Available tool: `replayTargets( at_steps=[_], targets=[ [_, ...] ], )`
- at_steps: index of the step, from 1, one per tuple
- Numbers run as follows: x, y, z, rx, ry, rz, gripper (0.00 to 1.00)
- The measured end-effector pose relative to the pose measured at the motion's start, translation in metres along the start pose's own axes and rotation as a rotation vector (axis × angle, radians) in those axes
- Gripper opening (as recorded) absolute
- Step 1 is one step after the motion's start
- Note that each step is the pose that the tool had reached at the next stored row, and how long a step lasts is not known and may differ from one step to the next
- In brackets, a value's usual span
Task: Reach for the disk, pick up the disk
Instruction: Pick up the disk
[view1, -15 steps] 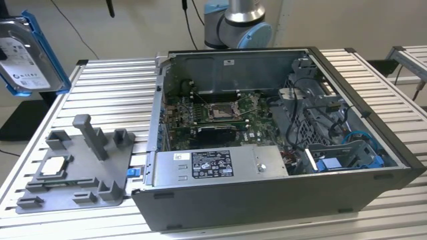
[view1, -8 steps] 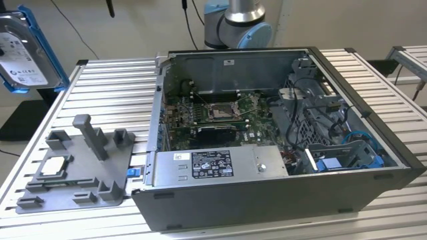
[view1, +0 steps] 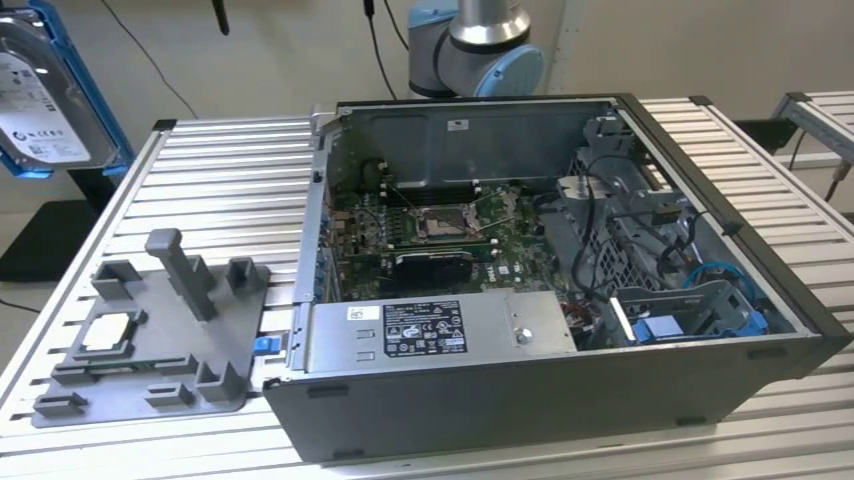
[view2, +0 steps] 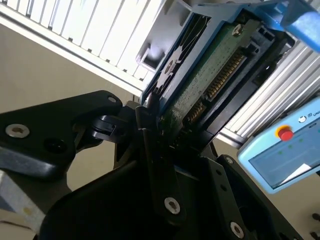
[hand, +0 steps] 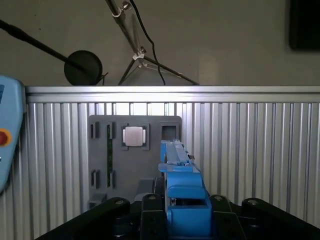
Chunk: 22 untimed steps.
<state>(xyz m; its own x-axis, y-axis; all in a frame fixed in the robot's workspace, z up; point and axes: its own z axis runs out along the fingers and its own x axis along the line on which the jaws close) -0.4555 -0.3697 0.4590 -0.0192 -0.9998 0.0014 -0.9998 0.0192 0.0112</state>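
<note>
The pickup looks done: the claw (view2: 172, 132) is clamped on the disk (view1: 47, 95), which hangs clear of the worktop (view1: 214, 170), at ten o'clock from the open computer case (view1: 561, 400). Nothing appears left.

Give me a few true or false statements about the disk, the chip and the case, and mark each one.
1. The fingers clamp the disk, clear of the table. True.
2. The disk lies inside the case. False: it is up in the air at the exterior view's left, outside the case.
3. A chip sits in the gray tray. True.
4. The case is closed. False: it is open, its board showing.
</note>
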Motion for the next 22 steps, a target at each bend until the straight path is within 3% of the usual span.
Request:
replayTargets(
  at_steps=[22],
  targets=[
    [0.0000, 0.0003, -0.0343, -0.0002, 0.0002, -0.002, 0.00]
  ],
)
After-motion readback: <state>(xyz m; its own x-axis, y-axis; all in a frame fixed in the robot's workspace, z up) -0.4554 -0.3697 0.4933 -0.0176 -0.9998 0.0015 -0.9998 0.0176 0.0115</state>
